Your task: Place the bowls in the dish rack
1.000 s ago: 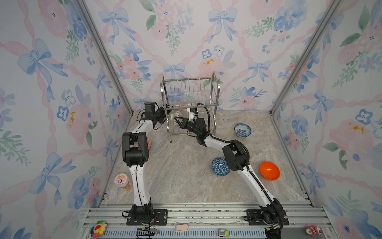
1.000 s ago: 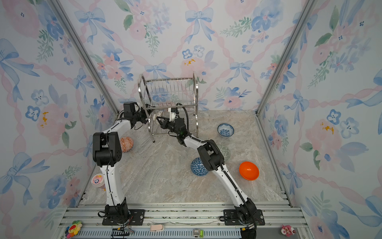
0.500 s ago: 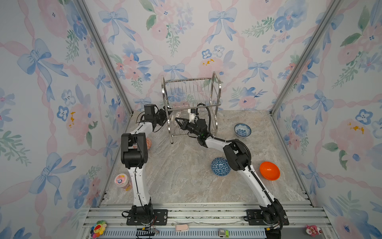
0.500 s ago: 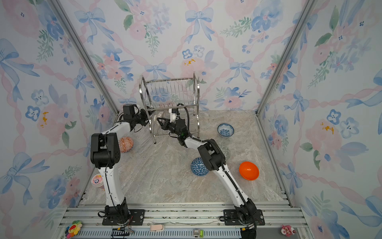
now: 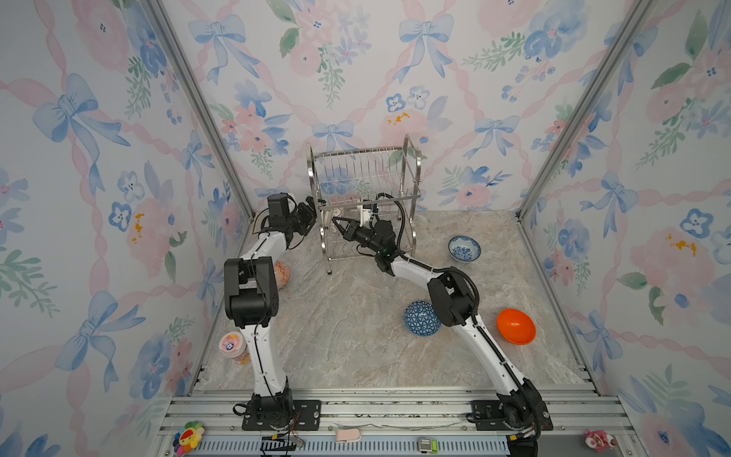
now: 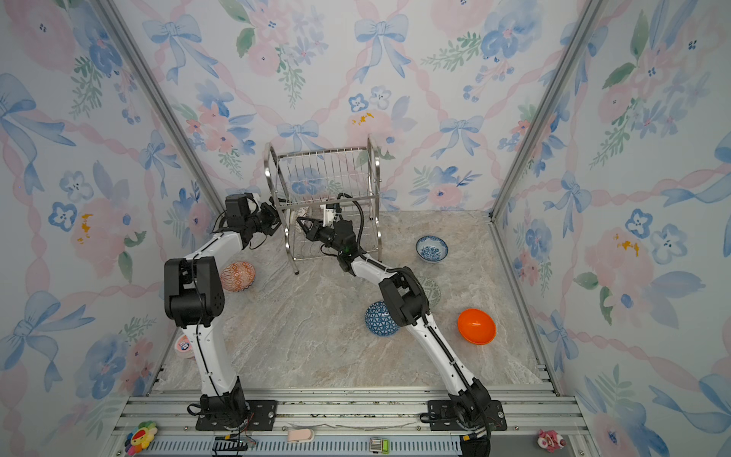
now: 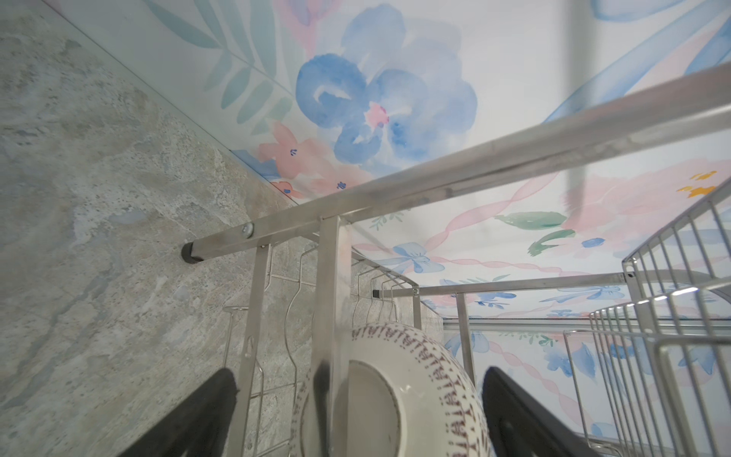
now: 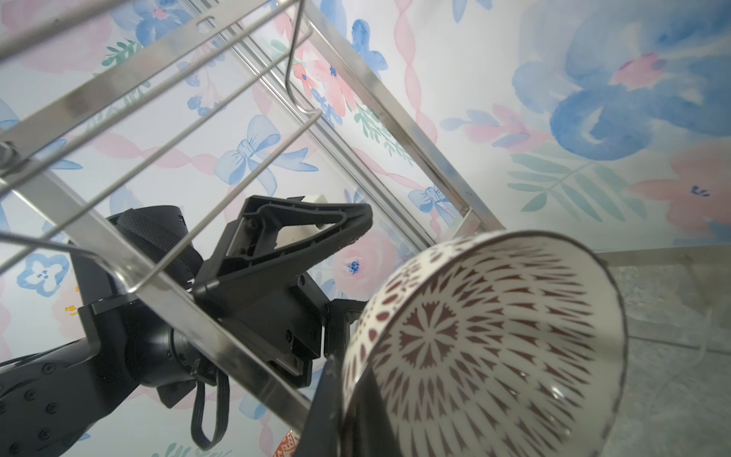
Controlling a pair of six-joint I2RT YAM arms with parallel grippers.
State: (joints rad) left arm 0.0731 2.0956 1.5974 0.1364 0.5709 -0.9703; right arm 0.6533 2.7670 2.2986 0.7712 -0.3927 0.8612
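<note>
Bowls lie about the table, and one of them, a white bowl with a dark lattice pattern, is at the fingers. The right gripper is closed on its wall, one finger inside the rim and one outside. It holds the bowl tipped on its side in the lower tier of the dish rack, near the rack's left end in both top views. Whether it rests on the wires I cannot tell. The left gripper stands wide open just outside that end, gripping nothing, its fingers either side of the bowl's base with a level rack bar between them. Further out on the marbled table, a blue-and-white bowl sits upright at centre right. A blue triangle-patterned bowl lies beside the right arm's elbow, and a plain orange bowl sits at lower right. A grey-green bowl shows partly behind that arm, and an orange-red patterned bowl lies by the left arm at centre left.
</note>
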